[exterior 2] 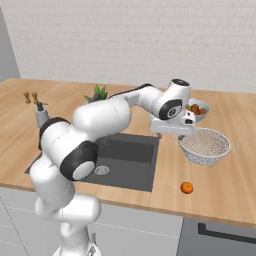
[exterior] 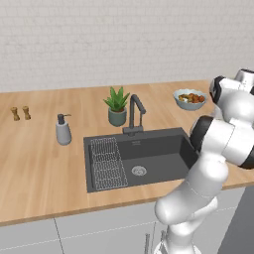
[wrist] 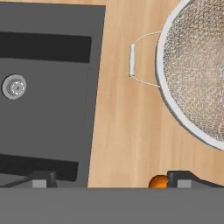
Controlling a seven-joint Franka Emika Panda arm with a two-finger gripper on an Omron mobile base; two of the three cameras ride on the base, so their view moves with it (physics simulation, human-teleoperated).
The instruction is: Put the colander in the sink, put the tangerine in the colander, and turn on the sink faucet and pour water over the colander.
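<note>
Hanging over the wooden tabletop (exterior 2: 165,190), the fingers (wrist: 109,179) are spread apart between the dark grey sink (wrist: 43,100) and the round silver wire-mesh colander (wrist: 197,65). No writing is seen.

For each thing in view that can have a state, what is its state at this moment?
colander: upright on the counter, right of the sink, nothing inside
tangerine: loose on the counter, near the front edge
sink: no colander in it, wire rack at its left side
sink faucet: no water running
pincer: open, above the counter between sink and colander
</note>
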